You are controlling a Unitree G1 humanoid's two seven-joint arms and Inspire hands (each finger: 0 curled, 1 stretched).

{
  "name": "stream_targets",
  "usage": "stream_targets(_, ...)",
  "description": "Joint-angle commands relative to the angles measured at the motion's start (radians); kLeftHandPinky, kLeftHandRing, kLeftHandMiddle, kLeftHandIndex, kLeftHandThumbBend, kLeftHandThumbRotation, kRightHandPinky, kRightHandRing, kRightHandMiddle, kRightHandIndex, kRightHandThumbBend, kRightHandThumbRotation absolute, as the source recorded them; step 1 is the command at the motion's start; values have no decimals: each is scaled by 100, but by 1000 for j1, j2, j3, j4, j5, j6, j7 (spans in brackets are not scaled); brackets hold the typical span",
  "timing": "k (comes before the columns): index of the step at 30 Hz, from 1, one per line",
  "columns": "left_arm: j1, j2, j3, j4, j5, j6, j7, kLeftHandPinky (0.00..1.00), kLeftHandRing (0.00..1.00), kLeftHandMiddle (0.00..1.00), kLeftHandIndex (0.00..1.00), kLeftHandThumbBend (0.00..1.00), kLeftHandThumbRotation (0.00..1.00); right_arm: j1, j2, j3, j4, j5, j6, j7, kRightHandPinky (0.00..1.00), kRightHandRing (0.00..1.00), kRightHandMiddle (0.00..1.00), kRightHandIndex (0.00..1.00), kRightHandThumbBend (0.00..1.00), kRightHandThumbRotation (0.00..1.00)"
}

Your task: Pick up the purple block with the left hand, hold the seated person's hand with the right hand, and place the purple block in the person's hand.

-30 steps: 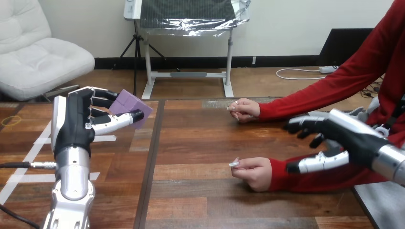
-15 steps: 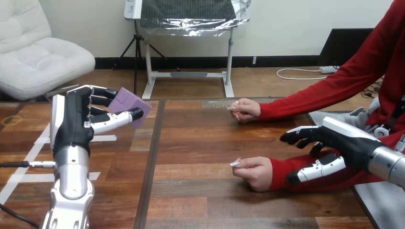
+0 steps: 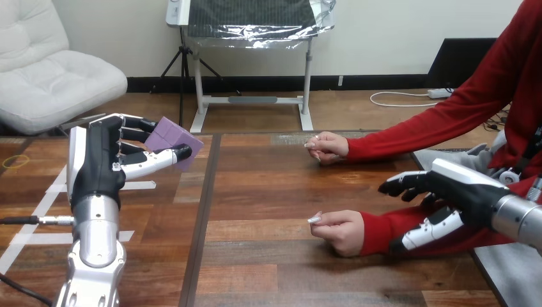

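Observation:
My left hand (image 3: pixel 99 167) is raised over the table's left part, its fingers and thumb curled round the purple block (image 3: pixel 176 135), which is held clear of the wood. My right hand (image 3: pixel 455 192) hovers at the right, over the red sleeve of the person's nearer forearm. Its fingers are spread above the sleeve and its thumb is below, not closed on it. The person's nearer hand (image 3: pixel 339 231) rests on the table as a loose fist, left of my right hand and apart from it. The person's farther hand (image 3: pixel 328 146) lies near the table's back edge.
White tape strips (image 3: pixel 48 195) mark the table's left part, and a dark seam (image 3: pixel 203 211) runs front to back. A yellow ring (image 3: pixel 14 160) lies at the far left. The table's right edge (image 3: pixel 480 268) is near my right arm.
My right hand has sunk lower and drawn slightly right, closer to the person's nearer forearm. My left hand with the block has barely shifted. The person's hands stay put.

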Motion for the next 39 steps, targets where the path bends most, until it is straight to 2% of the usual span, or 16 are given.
stream_targets(1,-38,1,24,-49,-10,-15,-8,34,38,42,45,64,0,-92,-20,18,-1,-18,1,-24,72,84,86,85,100,30)
stream_targets(13,-32,-2,28,-67,-13,11,-10,34,38,42,45,63,0,-97,-14,65,-4,-99,6,-103,71,81,84,83,100,17)
stream_targets(17,-29,-2,30,-69,-13,15,-11,34,38,42,45,63,0,-97,-11,81,0,-131,4,-149,70,80,83,82,100,15)
stream_targets(27,-26,-1,32,-68,-8,13,-17,33,38,42,45,63,0,-104,-3,125,16,-204,8,-232,68,76,79,79,100,12)
stream_targets(39,-25,-6,39,-72,-10,24,-22,33,38,43,46,63,0,-124,16,178,70,-259,7,-325,65,72,75,76,100,12)
